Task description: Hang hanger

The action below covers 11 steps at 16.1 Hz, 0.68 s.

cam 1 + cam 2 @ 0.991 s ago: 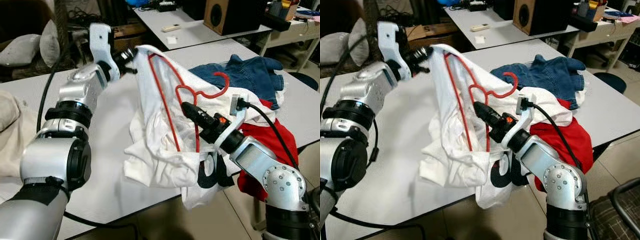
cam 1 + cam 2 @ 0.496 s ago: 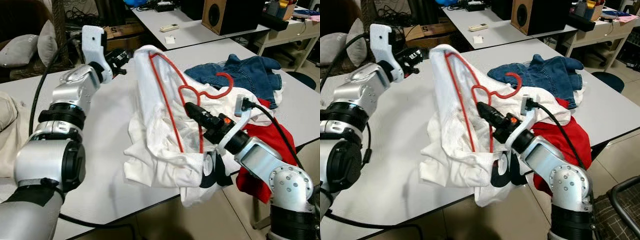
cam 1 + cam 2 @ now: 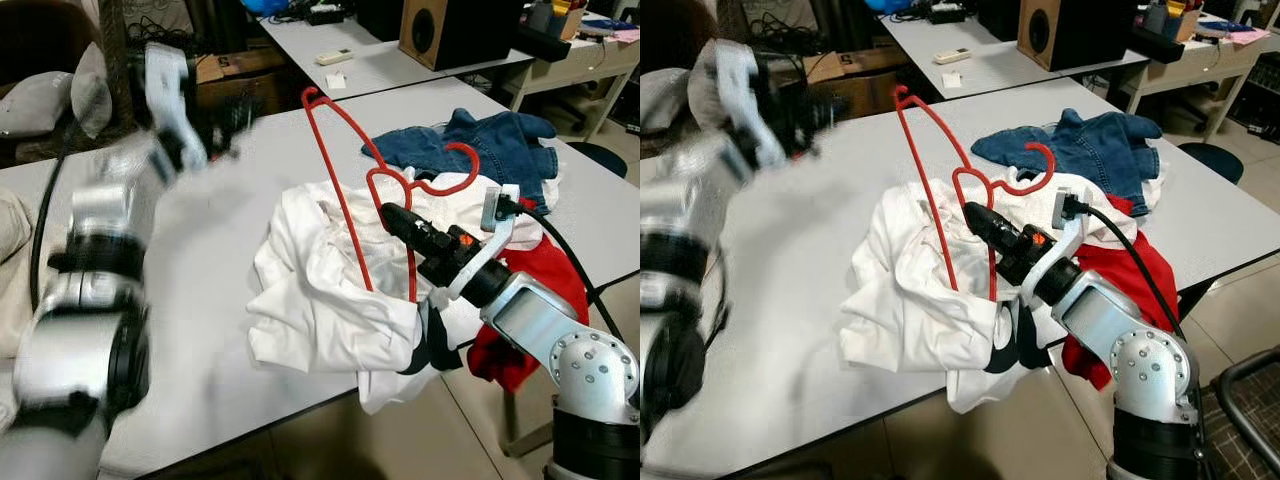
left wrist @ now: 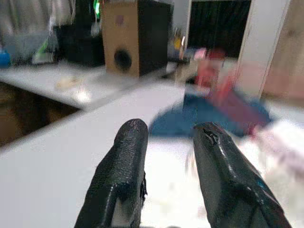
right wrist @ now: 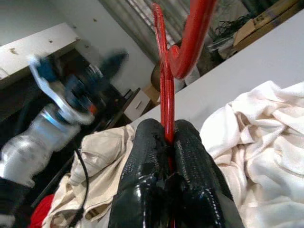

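Note:
A red wire hanger [image 3: 339, 193] stands upright over the white table [image 3: 215, 250], its hook toward the jeans. My right gripper [image 3: 392, 214] is shut on the hanger's neck; the right wrist view shows both black fingers [image 5: 149, 142] clamped on the red wire [image 5: 190, 33]. A white shirt [image 3: 320, 300] lies slumped in a heap on the table around the hanger's lower half, off its upper shoulder. My left gripper [image 4: 171, 130] is open and holds nothing. It is blurred, at the table's far left side [image 3: 232, 122], well apart from the shirt.
Blue jeans [image 3: 490, 145] lie behind the hanger and a red garment [image 3: 545, 290] hangs over the table's right edge. A beige cloth [image 3: 12, 225] lies at the left. A second table [image 3: 400, 70] with a speaker [image 3: 450, 30] stands behind.
The left gripper has let go of the white shirt and moved a little to the left. The shirt has dropped off the hanger's top into a heap. The right gripper still holds the hanger.

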Motion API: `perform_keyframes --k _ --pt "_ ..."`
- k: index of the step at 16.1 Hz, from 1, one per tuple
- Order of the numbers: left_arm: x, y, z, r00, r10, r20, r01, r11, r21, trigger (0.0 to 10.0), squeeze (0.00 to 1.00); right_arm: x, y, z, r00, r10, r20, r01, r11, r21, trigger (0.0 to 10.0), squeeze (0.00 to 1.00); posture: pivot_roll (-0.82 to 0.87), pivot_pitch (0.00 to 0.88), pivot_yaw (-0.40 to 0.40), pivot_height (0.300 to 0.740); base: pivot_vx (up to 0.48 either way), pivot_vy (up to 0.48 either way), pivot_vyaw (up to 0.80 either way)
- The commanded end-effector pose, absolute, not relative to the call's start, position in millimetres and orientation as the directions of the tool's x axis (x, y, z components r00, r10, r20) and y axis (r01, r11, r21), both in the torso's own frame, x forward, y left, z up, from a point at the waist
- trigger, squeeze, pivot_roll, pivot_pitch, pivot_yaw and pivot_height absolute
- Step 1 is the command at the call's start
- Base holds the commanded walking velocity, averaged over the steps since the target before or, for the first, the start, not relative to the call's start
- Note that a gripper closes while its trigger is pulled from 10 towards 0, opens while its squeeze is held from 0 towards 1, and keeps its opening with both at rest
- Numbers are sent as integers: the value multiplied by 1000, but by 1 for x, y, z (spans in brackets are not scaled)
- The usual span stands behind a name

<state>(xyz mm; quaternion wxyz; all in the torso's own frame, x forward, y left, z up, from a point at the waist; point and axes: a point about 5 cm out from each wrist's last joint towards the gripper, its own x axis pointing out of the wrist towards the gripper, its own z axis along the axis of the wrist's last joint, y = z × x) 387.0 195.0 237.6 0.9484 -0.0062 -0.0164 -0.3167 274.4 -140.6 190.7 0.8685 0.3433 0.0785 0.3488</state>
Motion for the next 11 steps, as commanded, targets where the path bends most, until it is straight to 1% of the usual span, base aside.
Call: perform_keyframes --k 1,2,3,4,5,6,8,9,10,11 --pt "382 194 236 791 -611 -11 611 790 44 10000 0 274 -145 204 743 649 165 -594 526 609 10000 0 -17 0 75 740 0 0 0" --pt "375 191 226 784 -619 -52 621 782 52 10000 0 275 -151 208 763 619 185 -595 561 576 10000 0 -12 0 70 740 0 0 0" --pt "369 183 213 777 -622 -91 626 779 24 10000 0 275 -159 213 805 564 183 -567 642 516 10000 0 -9 0 65 740 0 0 0" --pt "360 175 199 755 -641 -139 647 763 0 10000 0 276 -165 212 857 502 114 -506 779 371 10000 0 -16 0 70 740 0 0 0" --pt "354 169 193 735 -662 -146 667 745 -19 10000 0 276 -167 212 882 463 89 -468 834 293 10000 0 -23 0 74 740 0 0 0" --pt "337 151 190 705 -707 -57 697 706 -129 10000 0 274 -167 213 916 379 133 -399 898 188 10000 0 -32 0 86 740 0 0 0" --pt "324 133 191 679 -732 53 725 657 -209 10000 0 273 -164 217 911 335 239 -379 909 172 10000 0 -34 0 88 740 0 0 0" --pt "321 129 189 679 -732 57 724 654 -222 10000 0 273 -163 218 906 326 272 -375 914 155 10000 0 -36 0 87 740 0 0 0" --pt "316 119 170 701 -712 -44 701 699 -143 10000 0 278 -169 216 920 194 341 -281 932 229 10000 0 -30 0 69 740 0 0 0" --pt "316 118 161 724 -681 -111 680 731 -47 10000 0 280 -180 219 924 105 366 -204 949 242 10000 0 -27 0 60 740 0 0 0"
